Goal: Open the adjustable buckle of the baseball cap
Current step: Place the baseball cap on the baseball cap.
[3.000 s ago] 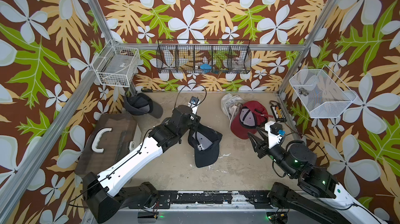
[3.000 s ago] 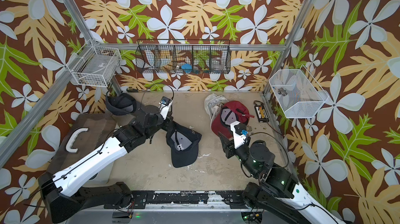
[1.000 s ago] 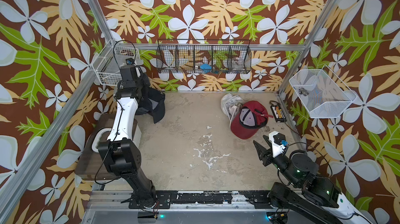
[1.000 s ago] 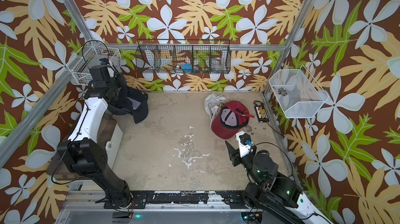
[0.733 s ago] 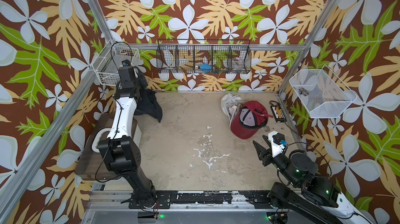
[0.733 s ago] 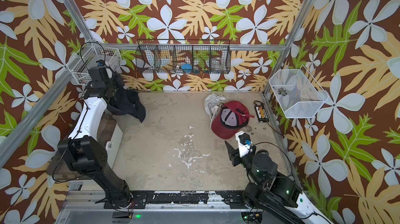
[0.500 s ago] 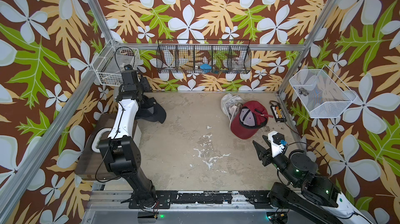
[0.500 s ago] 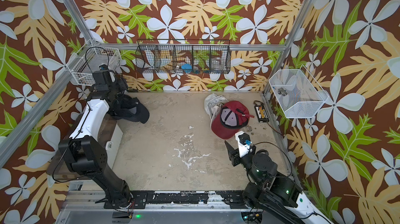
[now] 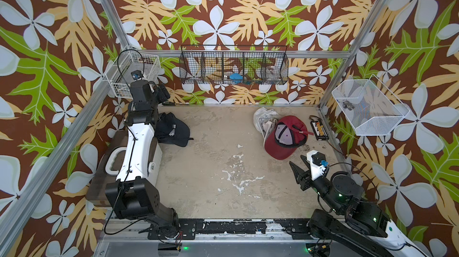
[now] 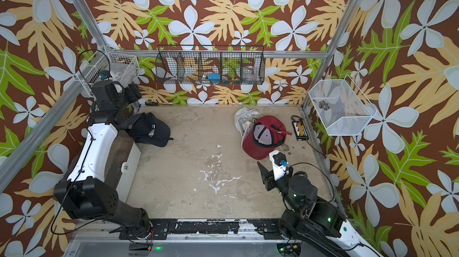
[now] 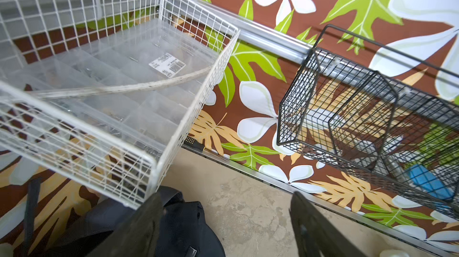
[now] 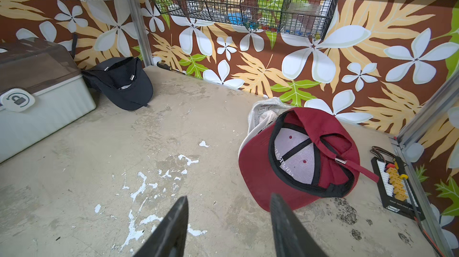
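**STEP STATUS: BOTH JAWS EMPTY; RED CAP BUCKLE JUDGED NEXT**

**Top views.** In both top views the left gripper [image 9: 161, 92] is raised at the back left corner of the desk [image 9: 223, 168]. It is above the black cap [image 9: 175, 130], which lies against the storage box [image 9: 99, 183]. The right gripper [image 9: 297, 161] is held over bare desk, just short of the red cap [image 9: 278, 150]. That cap lies upturned at the back right, touching a white cap [image 9: 263, 119].

**Left wrist view.** The jaws of the left gripper [image 11: 224, 196] are seen wide apart with nothing between them. The black cap [image 11: 193, 228] lies below, clear of both jaws.

**Right wrist view.** The jaws of the right gripper [image 12: 228, 197] are set moderately apart and empty. The strap of the red cap [image 12: 258, 168] is seen threaded through its metal buckle [image 12: 339, 160], with the tail projecting. Two metal fittings are seen on the black cap [image 12: 124, 89]; whether its strap is undone cannot be told.

**Step in hand.** A changeover between caps is judged to be in hand. The red cap's buckle is judged closed.

**Next move.** The right gripper is to be advanced to the strap at the buckle. A narrow, precise pinch is called for. The cap is likely to need steadying by the left gripper, which must first be brought across the desk.
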